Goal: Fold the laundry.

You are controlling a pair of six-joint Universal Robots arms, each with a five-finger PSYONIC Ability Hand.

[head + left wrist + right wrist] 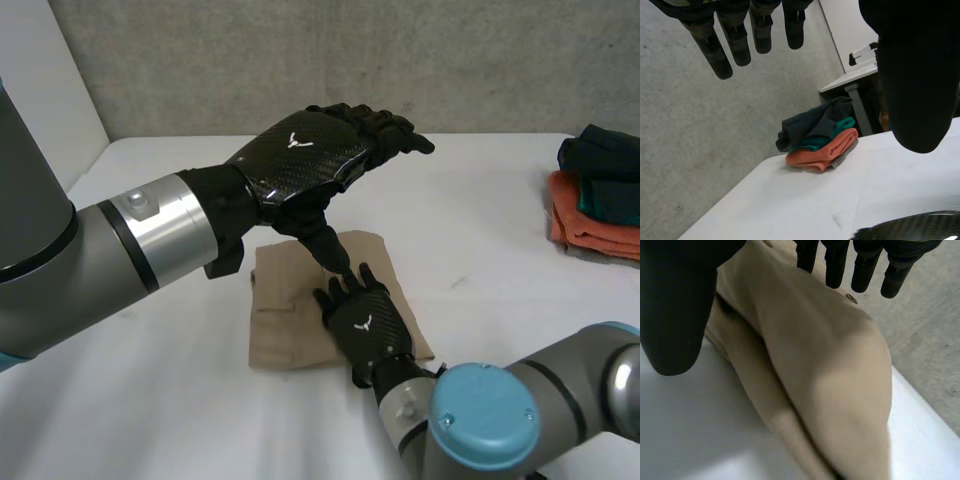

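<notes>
A tan folded garment [290, 300] lies on the white table [500, 280] in front of me. My right hand [362, 320] rests flat on its near right part, fingers straight, holding nothing. In the right wrist view the tan garment [815, 355] bulges in soft folds under the straight fingers [865, 270] of that hand. My left hand [305, 155] hovers in the air above the garment's far edge, fingers stretched out and apart from the cloth. The left wrist view shows its straight fingers [737, 45] and thumb empty.
A stack of folded clothes [600, 195] sits at the table's far right edge, dark and teal pieces on top of orange ones. The same stack [820, 140] lies beyond my left hand's fingertips. A grey wall stands behind the table.
</notes>
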